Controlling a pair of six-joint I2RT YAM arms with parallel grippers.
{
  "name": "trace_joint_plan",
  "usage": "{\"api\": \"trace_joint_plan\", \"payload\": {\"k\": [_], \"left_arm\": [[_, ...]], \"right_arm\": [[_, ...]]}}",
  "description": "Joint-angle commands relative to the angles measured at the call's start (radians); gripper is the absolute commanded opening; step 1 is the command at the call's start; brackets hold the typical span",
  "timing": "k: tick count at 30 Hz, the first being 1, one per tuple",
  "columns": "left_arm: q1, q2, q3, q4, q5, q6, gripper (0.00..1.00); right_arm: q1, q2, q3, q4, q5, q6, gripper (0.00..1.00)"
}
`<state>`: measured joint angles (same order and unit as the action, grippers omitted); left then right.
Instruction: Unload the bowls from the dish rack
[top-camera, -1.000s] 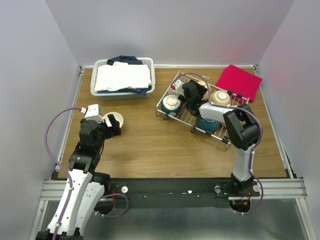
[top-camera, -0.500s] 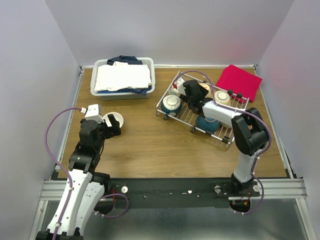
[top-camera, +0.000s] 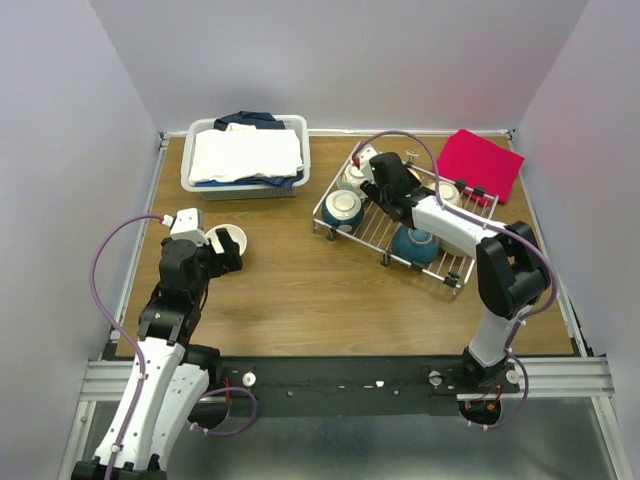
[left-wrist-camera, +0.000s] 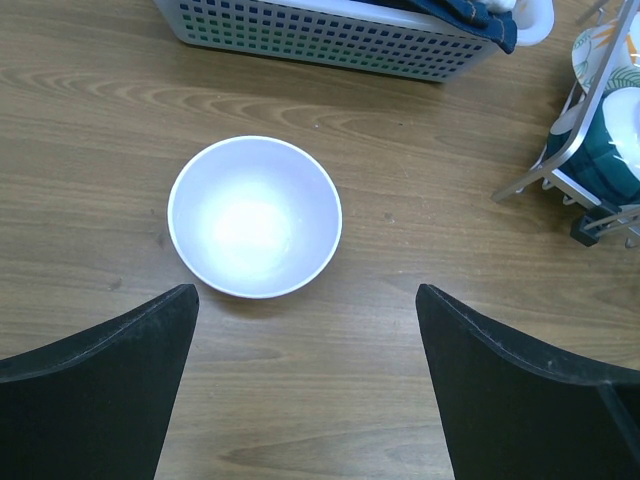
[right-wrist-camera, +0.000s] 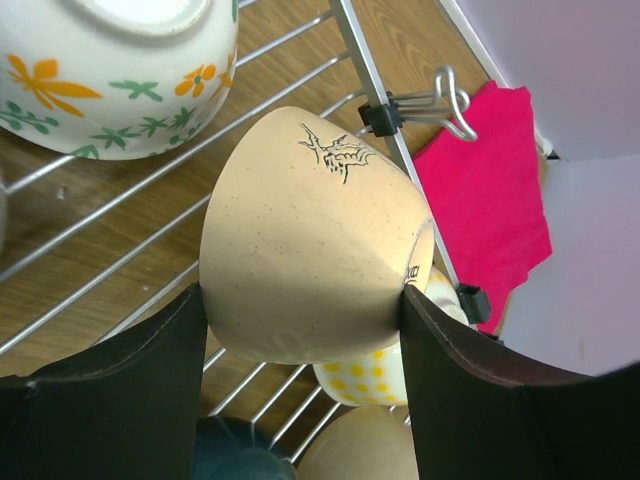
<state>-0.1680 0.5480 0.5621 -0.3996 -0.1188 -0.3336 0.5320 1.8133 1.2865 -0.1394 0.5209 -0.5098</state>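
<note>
The table (left-wrist-camera: 320, 400) was brown wood with darker grain. The white bowl (left-wrist-camera: 254, 216) was plain, without pattern. The bin (left-wrist-camera: 330, 35) was pale grey-white, its wall pierced by a grid of small square holes. It held white cloth (top-camera: 245, 155) and a dark cloth (top-camera: 250, 119), navy as far as the distant view showed. The dish rack (top-camera: 370, 230) was silver wire with black clips (right-wrist-camera: 378, 118). The cream bowl (right-wrist-camera: 310, 240) was finely speckled and bore a dark brown twig-like mark. The floral bowl (right-wrist-camera: 110, 80) was off-white with orange flowers and green leaves. The yellow-flowered bowl (right-wrist-camera: 370, 385) was white beneath its blooms. The teal bowl (top-camera: 413, 243) was dark teal outside; the second teal bowl (top-camera: 342, 208) was white inside. The pink cloth (top-camera: 480, 165) was plain magenta.
</note>
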Motion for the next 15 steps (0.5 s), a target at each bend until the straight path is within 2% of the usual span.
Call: {"api": "trace_joint_plan", "payload": {"k": [1,8,15], "left_arm": [[-0.005,0.004,0.010,0.015,0.045,0.004,0.99],[-0.005,0.042,0.042,0.088,0.169,-0.039,0.99],[-0.022,0.119,0.053,0.240,0.294,-0.160,0.99]], "right_arm": [[0.000,-0.100,0.074,-0.074,-0.056,0.160,0.28],[0.000,-0.193,0.093,-0.152,-0.174,0.361,0.30],[0.000,-0.310,0.047,-0.135,-0.401,0.549,0.31]]}}
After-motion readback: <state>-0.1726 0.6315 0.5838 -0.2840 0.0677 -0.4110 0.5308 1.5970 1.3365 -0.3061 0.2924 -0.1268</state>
